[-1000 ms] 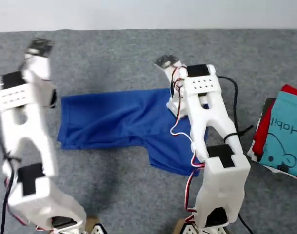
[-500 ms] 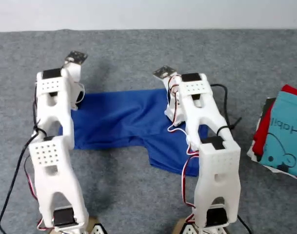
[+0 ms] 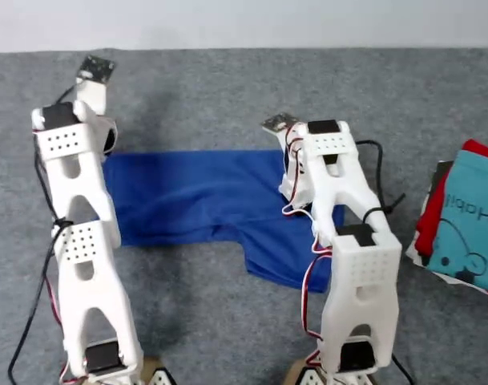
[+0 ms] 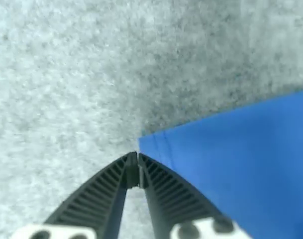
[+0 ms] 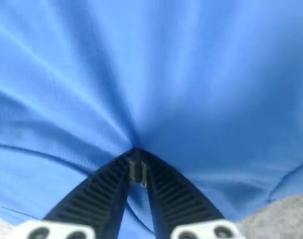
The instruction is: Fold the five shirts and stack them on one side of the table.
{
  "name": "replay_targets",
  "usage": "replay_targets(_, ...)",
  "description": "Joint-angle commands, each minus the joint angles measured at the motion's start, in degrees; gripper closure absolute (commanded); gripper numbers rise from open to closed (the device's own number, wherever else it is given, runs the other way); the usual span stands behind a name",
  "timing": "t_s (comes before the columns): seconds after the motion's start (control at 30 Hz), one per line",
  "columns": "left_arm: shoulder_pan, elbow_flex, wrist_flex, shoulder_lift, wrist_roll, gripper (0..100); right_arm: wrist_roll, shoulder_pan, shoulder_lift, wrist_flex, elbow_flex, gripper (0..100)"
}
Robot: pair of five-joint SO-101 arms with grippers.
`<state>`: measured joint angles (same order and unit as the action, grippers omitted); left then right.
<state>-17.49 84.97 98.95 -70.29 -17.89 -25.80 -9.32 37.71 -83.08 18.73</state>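
Observation:
A blue shirt (image 3: 195, 196) lies spread on the grey carpeted table (image 3: 187, 88), its far edge straight between the two arms. My left gripper (image 4: 138, 158) is shut with its tips at the shirt's far left corner (image 4: 156, 142); that corner is not pinched. My right gripper (image 5: 137, 172) is shut and presses on the blue fabric (image 5: 156, 84) in the middle of the shirt's right part, and creases fan out from its tips. In the high view the white left arm (image 3: 71, 160) stands over the shirt's left end. The right arm (image 3: 328, 168) covers its right part.
A stack of folded shirts lies at the right edge of the table, a teal one (image 3: 468, 233) on top and a red one (image 3: 430, 210) under it. Bare grey carpet lies behind and in front of the blue shirt.
The left arm swung in from the left to the shirt, then drew back left and farther away. The shirt's far edge now looks straighter. The right arm barely moved.

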Motion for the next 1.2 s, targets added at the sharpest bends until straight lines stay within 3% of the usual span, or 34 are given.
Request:
replay_targets(0.0, -0.4, 2.7, 1.7, 7.7, 0.4, 99, 0.3, -0.6, -5.4, -1.0, 1.1, 98.4)
replay_targets(0.27, -0.3, -3.9, 1.8, 21.8, 0.5, 99, 0.6, -5.3, -14.8, -1.1, 1.1, 98.4)
replay_targets(0.47, 3.8, -33.6, 1.8, 39.8, 0.2, 99, 0.6, -7.6, -21.8, -4.4, 1.1, 98.4)
replay_targets(0.6, 11.1, -56.2, 1.1, 52.1, 0.2, 99, 0.7, -7.1, -25.7, -9.3, 1.1, 98.4)
replay_targets(0.83, 24.6, -78.1, -7.7, 61.0, 2.3, 99, 0.7, 0.0, -36.7, -14.8, 1.1, 98.4)
replay_targets(1.17, 43.2, -79.3, -9.9, 60.6, 3.6, 99, 0.7, 17.1, -55.8, -19.4, 0.8, 98.4)
